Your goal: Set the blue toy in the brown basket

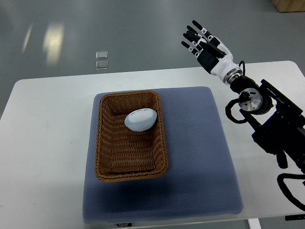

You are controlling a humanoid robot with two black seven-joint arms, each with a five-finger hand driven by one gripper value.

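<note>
The scene is evenly and quite brightly lit from above. Two pale, soft reflections of the lamps lie on the grey floor (52,38) at the upper left. The white bench (43,143) is bright but not burnt out. The brown basket (131,136) throws a soft dark shadow on the blue-grey pad (200,157) in front of it, and its inner walls are shaded. The picture is sharp in the middle; the robot hand (202,40) looks a little soft.

The right arm (271,119) runs off the right edge.
</note>
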